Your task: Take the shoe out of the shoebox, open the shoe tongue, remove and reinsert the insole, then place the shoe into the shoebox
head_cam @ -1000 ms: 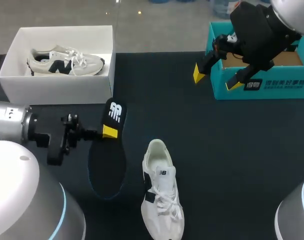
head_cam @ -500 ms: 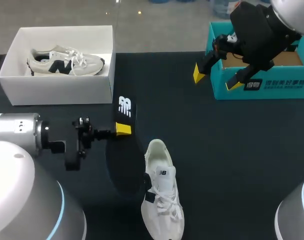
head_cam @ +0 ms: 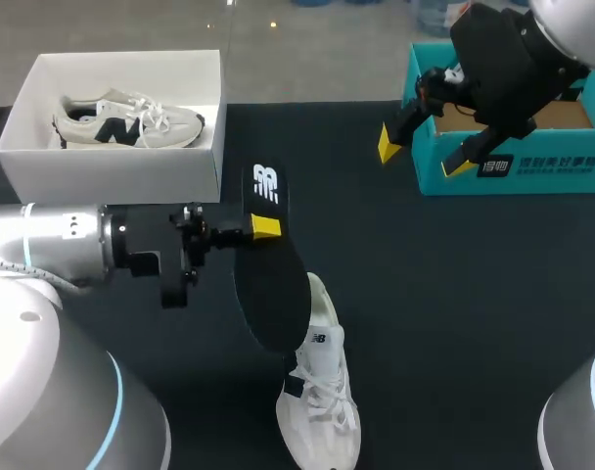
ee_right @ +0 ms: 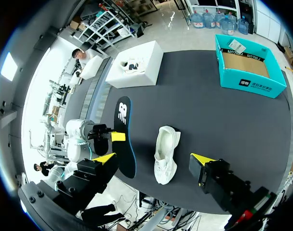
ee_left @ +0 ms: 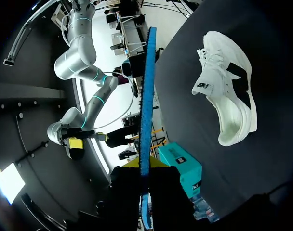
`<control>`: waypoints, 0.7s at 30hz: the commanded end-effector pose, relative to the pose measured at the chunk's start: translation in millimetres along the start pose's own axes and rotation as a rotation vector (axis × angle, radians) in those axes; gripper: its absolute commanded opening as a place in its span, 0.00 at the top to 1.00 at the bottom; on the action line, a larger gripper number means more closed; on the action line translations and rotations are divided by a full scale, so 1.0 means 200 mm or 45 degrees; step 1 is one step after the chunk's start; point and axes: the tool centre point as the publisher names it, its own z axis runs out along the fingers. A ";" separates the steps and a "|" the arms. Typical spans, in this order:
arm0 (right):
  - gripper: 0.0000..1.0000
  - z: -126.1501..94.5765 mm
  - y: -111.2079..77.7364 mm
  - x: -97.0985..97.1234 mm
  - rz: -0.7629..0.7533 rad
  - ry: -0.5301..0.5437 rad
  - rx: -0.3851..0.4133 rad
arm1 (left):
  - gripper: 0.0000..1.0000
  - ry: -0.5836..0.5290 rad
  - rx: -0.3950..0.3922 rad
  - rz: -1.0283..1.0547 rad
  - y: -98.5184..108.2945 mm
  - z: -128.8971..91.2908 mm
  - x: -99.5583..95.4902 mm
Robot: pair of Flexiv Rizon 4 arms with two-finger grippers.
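Observation:
My left gripper (head_cam: 264, 227) is shut on the black insole (head_cam: 271, 289), which hangs on edge with its logo end up. Its lower end overlaps the heel of the white shoe (head_cam: 319, 397) lying on the dark table. In the left wrist view the insole's blue edge (ee_left: 146, 110) runs straight out between the fingers of the left gripper (ee_left: 145, 171), with the shoe (ee_left: 228, 96) off to one side. My right gripper (head_cam: 422, 155) hangs open and high in front of the teal box (head_cam: 513, 162). From there it looks down on the shoe (ee_right: 166, 154) and insole (ee_right: 123, 139).
A white shoebox (head_cam: 112, 171) at the back left holds a second white shoe with black marks (head_cam: 126, 119). The open teal box stands at the back right. Dark table surface lies free between the boxes and to the right of the shoe.
My left arm has carried the insole to the right and a little farther back, from beside the white shoebox to over the shoe's heel. The right arm has not moved.

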 end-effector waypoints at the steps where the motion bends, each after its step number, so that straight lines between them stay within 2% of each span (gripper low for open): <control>1: 0.00 0.01 0.01 0.01 0.002 -0.002 0.005 | 1.00 -0.002 0.021 0.009 0.06 0.05 0.02; 21: 0.00 0.01 0.01 0.01 0.002 -0.002 0.005 | 1.00 -0.016 0.019 -0.010 0.06 0.05 0.02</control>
